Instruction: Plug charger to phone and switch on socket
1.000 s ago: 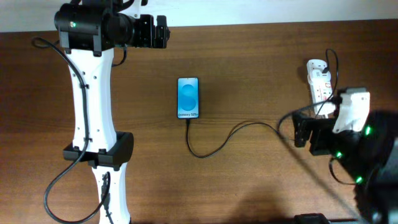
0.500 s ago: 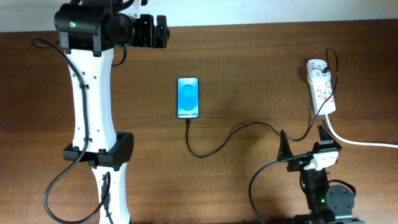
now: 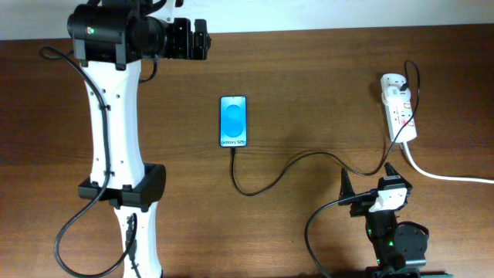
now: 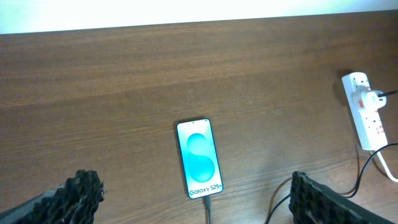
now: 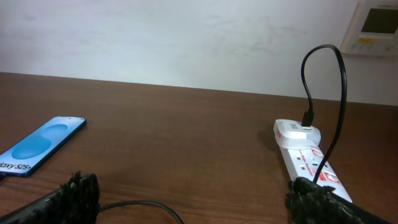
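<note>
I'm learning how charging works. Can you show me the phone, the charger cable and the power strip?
phone (image 3: 234,121): overhead view, middle of its blue screen.
charger cable (image 3: 233,166): overhead view, the straight bit just below the phone.
power strip (image 3: 400,113): overhead view, middle of its white body.

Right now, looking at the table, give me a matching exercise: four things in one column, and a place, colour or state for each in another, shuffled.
Things:
1. phone
2. socket
3. charger
4. right gripper

Descriptions:
A. white, at the table's right side
B. open, holding nothing
C. thin and black, running from the phone to the socket's adapter
D. screen lit blue, mid-table

Pairs: 1-D, 2-A, 3-C, 4-B
</note>
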Motion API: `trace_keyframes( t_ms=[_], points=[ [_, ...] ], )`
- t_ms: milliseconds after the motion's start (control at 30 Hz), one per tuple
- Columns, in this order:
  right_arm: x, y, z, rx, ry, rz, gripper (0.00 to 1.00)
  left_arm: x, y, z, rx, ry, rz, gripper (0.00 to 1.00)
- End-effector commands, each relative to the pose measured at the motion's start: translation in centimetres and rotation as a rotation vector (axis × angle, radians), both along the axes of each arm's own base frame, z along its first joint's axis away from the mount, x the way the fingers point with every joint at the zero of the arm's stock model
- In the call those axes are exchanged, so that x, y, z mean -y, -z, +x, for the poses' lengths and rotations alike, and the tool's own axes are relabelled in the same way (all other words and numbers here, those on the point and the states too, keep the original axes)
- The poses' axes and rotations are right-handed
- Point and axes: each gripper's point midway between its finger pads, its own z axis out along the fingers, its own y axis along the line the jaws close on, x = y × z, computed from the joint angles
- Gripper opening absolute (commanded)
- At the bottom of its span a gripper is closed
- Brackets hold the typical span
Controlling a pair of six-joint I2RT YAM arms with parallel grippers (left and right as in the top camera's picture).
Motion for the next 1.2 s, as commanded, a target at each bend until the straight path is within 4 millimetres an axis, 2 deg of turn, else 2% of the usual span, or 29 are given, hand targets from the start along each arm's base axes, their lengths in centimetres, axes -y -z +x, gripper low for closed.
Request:
trace_keyframes(
  t_ms=[0,167,267,333,433,533,667,700,733,800,933,1033,1133,1167],
  points=[
    [0.1,0.2,0.0,-0.003,0.002,0.008,0.98,-0.2,-0.8,-0.2,0.025,0.001,0.006,0.99],
    [0.1,0.2,0.0,-0.003,0.002,0.008,0.98,-0.2,-0.8,-0.2,0.025,0.001,0.006,0.99],
    [0.1,0.2,0.0,-0.003,0.002,0.008,0.98,0.7,-0.8,-0.5,0.021,0.020,0.007,0.99],
    [0.1,0.2,0.0,-0.003,0.002,0.008,0.98,1.6,-0.1,-1.7,-0.030,0.046,0.017,0.99],
    [0.1,0.2,0.0,-0.003,0.002,0.008,0.98,1.8,1.1,-5.4,-0.149,0.067,0.041,0.99],
    [0.1,0.2,0.0,-0.003,0.002,0.008,0.98,0.2,2.4,-12.0,-0.285,0.067,0.069,0.99],
    [0.1,0.2,0.0,-0.003,0.002,0.008,0.98,-1.8,7.1,-19.7,-0.477,0.063,0.109,0.99],
    [0.1,0.2,0.0,-0.003,0.002,0.008,0.98,-3.2,8.9,-20.1,-0.460,0.028,0.147,0.99],
    [0.1,0.2,0.0,-0.003,0.002,0.008,0.98,-4.4,10.5,-19.4,-0.391,-0.012,0.176,0.99],
    [0.1,0.2,0.0,-0.003,0.002,0.008,0.98,-5.5,13.2,-18.0,-0.229,-0.064,0.169,0.99],
    [0.1,0.2,0.0,-0.003,0.002,0.008,0.98,-7.2,15.8,-18.1,-0.013,-0.132,0.134,0.99],
    [0.1,0.2,0.0,-0.003,0.002,0.008,0.98,-8.1,16.0,-19.7,0.137,-0.170,0.133,0.99],
    [0.1,0.2,0.0,-0.003,0.002,0.008,0.98,-9.2,13.6,-20.5,0.462,-0.240,0.102,0.99],
    [0.1,0.2,0.0,-0.003,0.002,0.008,0.98,-9.5,13.4,-20.9,0.509,-0.252,0.098,0.99]
  ],
)
